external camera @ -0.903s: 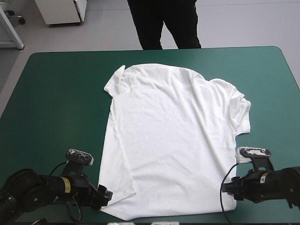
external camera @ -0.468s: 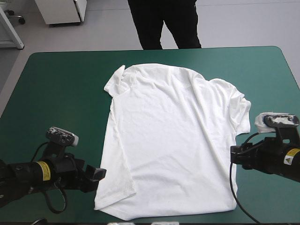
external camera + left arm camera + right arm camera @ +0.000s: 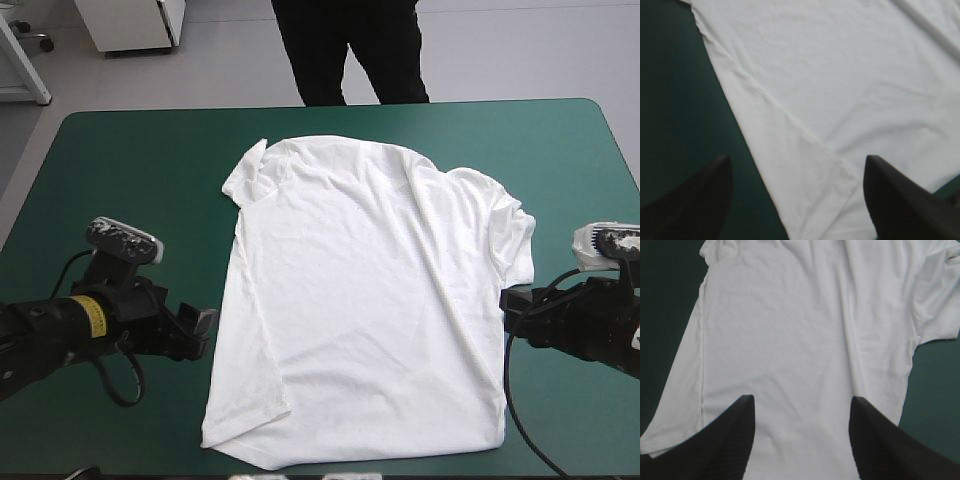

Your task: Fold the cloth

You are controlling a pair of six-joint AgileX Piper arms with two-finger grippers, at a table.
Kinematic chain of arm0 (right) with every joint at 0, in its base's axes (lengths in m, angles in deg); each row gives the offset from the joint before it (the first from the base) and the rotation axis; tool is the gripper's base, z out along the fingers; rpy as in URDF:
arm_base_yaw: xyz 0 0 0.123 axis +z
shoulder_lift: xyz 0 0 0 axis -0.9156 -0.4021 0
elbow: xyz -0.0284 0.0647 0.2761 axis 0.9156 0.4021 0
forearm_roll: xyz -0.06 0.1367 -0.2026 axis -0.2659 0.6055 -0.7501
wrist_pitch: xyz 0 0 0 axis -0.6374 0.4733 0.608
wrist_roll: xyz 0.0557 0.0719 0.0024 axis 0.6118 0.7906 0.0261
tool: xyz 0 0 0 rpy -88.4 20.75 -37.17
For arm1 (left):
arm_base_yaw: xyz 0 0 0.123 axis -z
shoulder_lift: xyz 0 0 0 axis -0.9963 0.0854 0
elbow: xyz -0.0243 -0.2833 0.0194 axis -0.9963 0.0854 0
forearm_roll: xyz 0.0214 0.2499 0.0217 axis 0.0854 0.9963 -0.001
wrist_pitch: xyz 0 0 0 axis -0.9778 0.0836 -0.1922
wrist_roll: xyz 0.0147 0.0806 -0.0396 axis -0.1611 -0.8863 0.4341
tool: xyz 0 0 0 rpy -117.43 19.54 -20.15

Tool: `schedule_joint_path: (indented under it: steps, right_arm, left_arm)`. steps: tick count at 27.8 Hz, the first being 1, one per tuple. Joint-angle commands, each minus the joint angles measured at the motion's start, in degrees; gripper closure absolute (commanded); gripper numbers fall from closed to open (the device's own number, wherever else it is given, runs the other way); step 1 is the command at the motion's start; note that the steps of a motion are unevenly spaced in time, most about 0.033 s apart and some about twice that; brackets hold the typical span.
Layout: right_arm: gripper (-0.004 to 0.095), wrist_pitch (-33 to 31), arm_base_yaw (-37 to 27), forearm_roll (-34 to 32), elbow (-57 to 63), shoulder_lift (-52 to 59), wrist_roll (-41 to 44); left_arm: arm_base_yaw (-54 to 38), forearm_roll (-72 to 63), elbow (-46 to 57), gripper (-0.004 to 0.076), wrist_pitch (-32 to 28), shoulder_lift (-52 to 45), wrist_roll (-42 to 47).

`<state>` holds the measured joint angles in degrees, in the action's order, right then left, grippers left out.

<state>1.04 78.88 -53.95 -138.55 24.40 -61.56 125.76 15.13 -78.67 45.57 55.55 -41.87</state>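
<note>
T-shirt [image 3: 370,300]: spread flat mid-table on the teal-green cover [image 3: 130,170], neck end at 12 o'clock, hem at 6 o'clock close to the near edge. The 10 o'clock sleeve [image 3: 245,178] is bunched up. The 2 o'clock sleeve [image 3: 515,235] is crumpled against the body. A narrow strip along the 9 o'clock side edge is doubled over, down to the hem corner at 7 o'clock.

Your left gripper [image 3: 205,325] sits at 9 o'clock of the shirt, just beside that doubled side edge, pointing toward 3 o'clock. Its fingers are spread wide and hold nothing. In the left wrist view the side edge and hem corner lie ahead of the gripper and between the fingers. One finger is over bare cover, the other over the hem area. Can't tell if either touches cloth.

Your right gripper [image 3: 508,305] sits at 3 o'clock of the shirt, right at the side edge below the 2 o'clock sleeve, pointing toward 9 o'clock. Its fingers are also spread and hold nothing. In the right wrist view white cloth fills the gap between them and runs on ahead. Contact can't be told.
</note>
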Motion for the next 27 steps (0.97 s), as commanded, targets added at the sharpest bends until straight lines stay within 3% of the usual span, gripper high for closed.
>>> schedule_joint_path:
  steps: [1, 8, 15, 27]
  right_arm:
    - [0.0397, 0.26, -0.27, 0.28, -1.58, 0.02, 0.37]
    - [0.0418, 0.26, -0.27, -0.55, -1.58, 0.02, 0.99]
    - [0.0421, 0.26, -0.27, -0.55, -1.58, 0.02, 1.14]
    - [0.0422, 0.26, -0.27, -0.60, 0.66, 0.02, 1.60]
  left_arm:
    - [0.47, -0.01, -1.51, 0.0198, 2.04, 3.20, -0.39]
    - [0.47, -0.40, 3.11, 0.0214, 2.04, 8.48, 0.44]
    - [0.47, -1.00, 14.56, 0.0214, 2.04, 9.31, 4.89]
    - [0.47, -4.83, 32.07, 0.0214, -9.26, 9.40, 7.61]
